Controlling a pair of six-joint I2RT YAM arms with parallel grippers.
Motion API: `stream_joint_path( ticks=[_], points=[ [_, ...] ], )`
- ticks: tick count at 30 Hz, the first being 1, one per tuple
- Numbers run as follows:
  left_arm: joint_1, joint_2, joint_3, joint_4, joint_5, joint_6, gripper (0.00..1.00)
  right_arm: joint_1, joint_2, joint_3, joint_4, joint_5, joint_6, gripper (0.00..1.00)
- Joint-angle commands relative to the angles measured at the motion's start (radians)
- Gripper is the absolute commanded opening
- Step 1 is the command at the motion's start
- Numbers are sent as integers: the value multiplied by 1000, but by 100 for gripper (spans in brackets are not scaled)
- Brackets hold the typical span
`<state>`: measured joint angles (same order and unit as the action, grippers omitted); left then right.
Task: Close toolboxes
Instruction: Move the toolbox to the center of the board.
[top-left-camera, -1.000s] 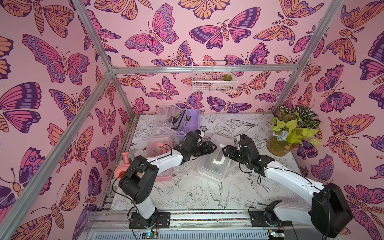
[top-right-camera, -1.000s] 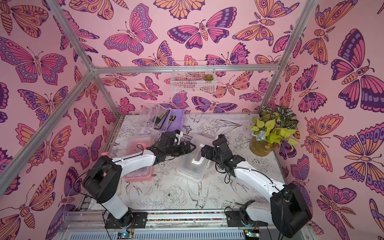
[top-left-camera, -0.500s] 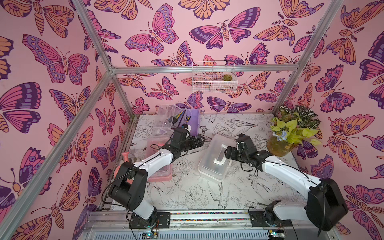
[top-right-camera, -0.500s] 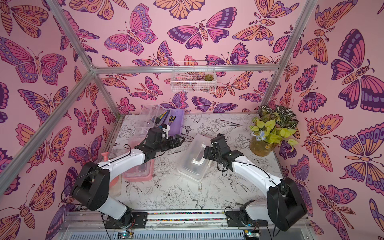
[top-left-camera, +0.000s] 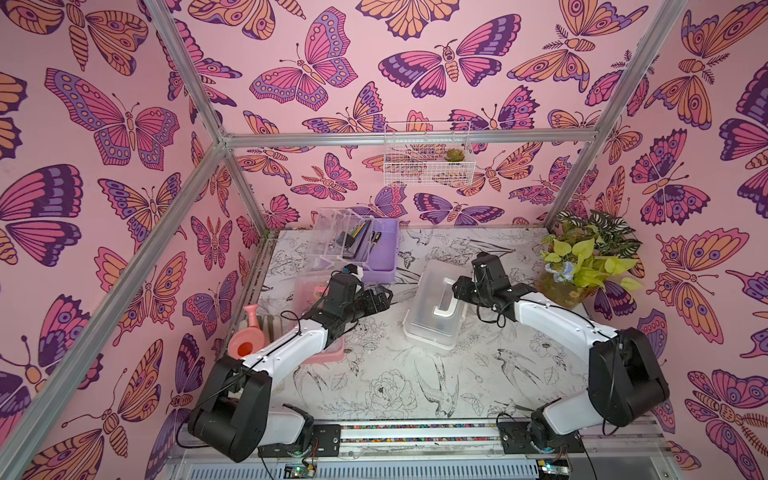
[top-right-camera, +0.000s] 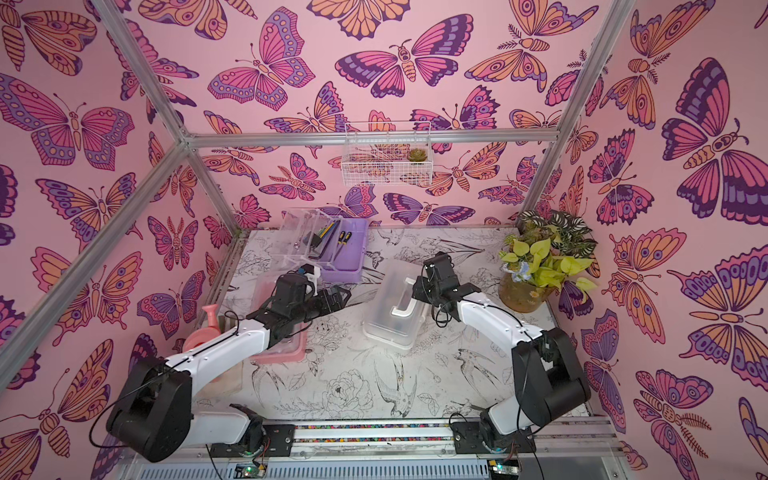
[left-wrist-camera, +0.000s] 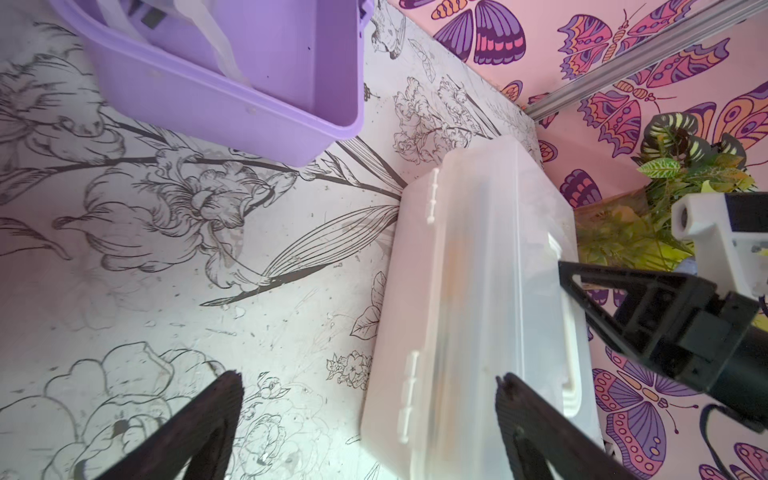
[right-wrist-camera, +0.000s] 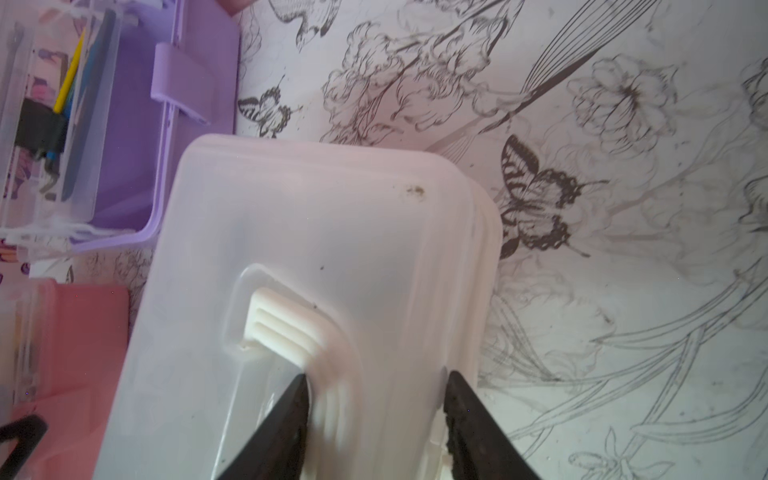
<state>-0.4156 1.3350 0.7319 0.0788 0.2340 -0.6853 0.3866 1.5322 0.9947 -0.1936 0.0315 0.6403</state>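
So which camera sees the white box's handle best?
The right wrist view: the white ribbed handle on the clear-lidded white plastic toolbox looks big and close. Both top views show the handle small; the left wrist view shows only its blurry side.

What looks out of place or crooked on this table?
The purple toolbox at the back stands open, its clear tray of tools looking tilted. The white toolbox, lid down, sits skewed to the edges of the table.

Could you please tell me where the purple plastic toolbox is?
The purple plastic toolbox stands open at the back left in both top views, just behind the pink plastic toolbox.
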Motion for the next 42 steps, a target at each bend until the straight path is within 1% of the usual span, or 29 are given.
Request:
stream_joint_path(
  ticks=[1,8,10,12,13,16,20,24,28,31,34,39,42],
  points=[
    [16,-38,-27,-16,-28,26,97,-84,111,59,-14,71,-63,52],
    [24,-51,-38,-20,-17,25,97,-244,332,348,-94,114,-194,53],
    [24,-51,-40,-25,-12,25,97,-276,389,445,-133,77,-221,57],
    [24,-52,-37,-33,-9,29,97,-284,425,545,-184,82,-261,62],
    [26,-88,-35,-40,-9,30,97,-282,436,587,-208,86,-280,65],
    [27,-102,-26,-51,-9,38,98,-278,420,643,-240,65,-296,69],
    [31,-118,-11,-62,-17,41,100,-222,307,554,-189,41,-287,69],
    [42,-125,6,-63,-33,59,100,-109,189,433,-127,38,-269,70],
    [66,-131,19,-64,-47,46,100,15,155,366,-53,6,-203,69],
    [76,-150,26,-64,-44,57,100,96,194,363,9,-17,-134,69],
    [91,-187,12,-69,-53,63,100,152,277,406,43,-37,-95,68],
    [110,-267,-40,-77,-105,71,100,193,413,478,113,-84,-5,63],
    [113,-300,-73,-72,-107,71,100,210,483,516,156,-114,35,60]
  ],
)
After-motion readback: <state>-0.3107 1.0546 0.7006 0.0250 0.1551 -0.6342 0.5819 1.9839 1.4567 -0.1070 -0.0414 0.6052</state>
